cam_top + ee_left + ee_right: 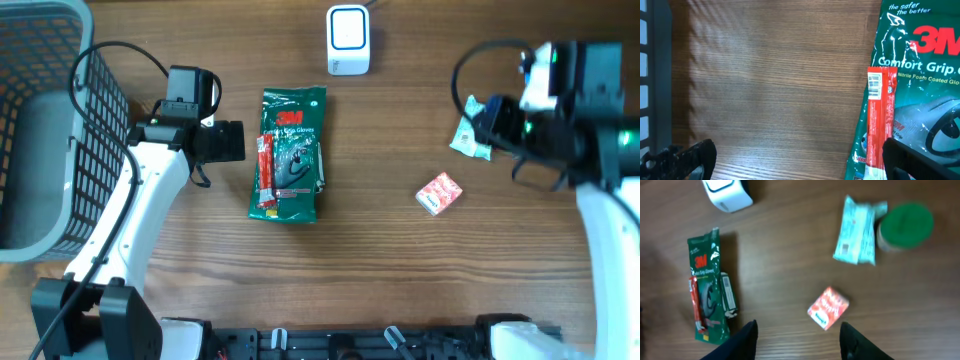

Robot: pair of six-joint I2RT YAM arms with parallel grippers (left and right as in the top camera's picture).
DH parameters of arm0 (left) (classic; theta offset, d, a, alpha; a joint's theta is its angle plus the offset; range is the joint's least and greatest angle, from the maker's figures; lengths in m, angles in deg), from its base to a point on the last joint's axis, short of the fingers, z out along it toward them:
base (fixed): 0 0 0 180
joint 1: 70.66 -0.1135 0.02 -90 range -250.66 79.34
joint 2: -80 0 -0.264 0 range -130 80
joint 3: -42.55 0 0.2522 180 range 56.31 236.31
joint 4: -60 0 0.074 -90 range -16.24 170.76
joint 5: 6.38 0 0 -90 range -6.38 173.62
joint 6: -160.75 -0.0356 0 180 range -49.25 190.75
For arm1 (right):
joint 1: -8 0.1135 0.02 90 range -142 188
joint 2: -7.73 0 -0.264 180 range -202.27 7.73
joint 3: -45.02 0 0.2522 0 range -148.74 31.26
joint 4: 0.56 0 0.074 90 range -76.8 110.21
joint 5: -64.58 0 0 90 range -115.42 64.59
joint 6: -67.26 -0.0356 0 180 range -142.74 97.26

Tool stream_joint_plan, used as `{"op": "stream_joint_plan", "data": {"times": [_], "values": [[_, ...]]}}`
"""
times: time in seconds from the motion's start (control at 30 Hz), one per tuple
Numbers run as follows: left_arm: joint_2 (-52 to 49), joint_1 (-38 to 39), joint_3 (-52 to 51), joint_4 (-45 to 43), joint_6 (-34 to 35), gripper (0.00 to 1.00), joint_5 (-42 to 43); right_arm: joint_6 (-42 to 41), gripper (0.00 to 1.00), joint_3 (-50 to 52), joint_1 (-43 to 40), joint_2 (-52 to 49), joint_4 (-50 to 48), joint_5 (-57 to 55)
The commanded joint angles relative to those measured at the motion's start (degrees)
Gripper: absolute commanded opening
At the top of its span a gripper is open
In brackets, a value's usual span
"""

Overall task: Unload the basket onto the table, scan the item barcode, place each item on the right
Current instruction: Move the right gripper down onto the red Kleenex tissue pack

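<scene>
The left jaws stand wide and empty just beside the glove packet (295, 115), which lies flat mid-tabletop. The scanner (348, 40) waits beyond it. The right jaws hang apart, holding nothing, above the red box (828, 307). As I see it, nothing is lifted and the scanning is not yet done.

3M glove pack (920, 75) cut off at rt + bottom edges in left wrist view, red stick pack (880, 120) lower end behind left gripper finger (920, 160), right wrist view blurry, green-lidded jar (905, 227) smeared, pale packet (468, 138) partly under right arm (603, 225) overhead, basket (60, 30) cropped at left.
</scene>
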Motion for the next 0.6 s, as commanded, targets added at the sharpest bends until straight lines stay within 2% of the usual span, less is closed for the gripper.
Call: {"op": "stream_joint_plan", "data": {"times": [0.0, 0.17, 0.23, 0.43, 0.57], "values": [[0.28, -0.22, -0.33, 0.02, -0.42, 1.0, -0.31, -9.88, 0.49, 12.57, -0.11, 3.72, -3.5, 0.5], [0.28, -0.22, -0.33, 0.02, -0.42, 1.0, -0.33, -14.12, 0.37, 27.28, -0.11, 5.81, -12.5, 1.07], [0.28, -0.22, -0.33, 0.02, -0.42, 1.0, -0.31, -15.8, 0.36, 31.47, -0.11, 5.33, -16.31, 1.14], [0.28, -0.22, -0.33, 0.02, -0.42, 1.0, -0.31, -21.09, 0.28, 39.21, -0.11, 3.78, -24.81, 0.9], [0.28, -0.22, -0.33, 0.02, -0.42, 1.0, -0.31, -21.16, 0.27, 42.73, -0.11, 3.23, -29.07, 0.87]]}}
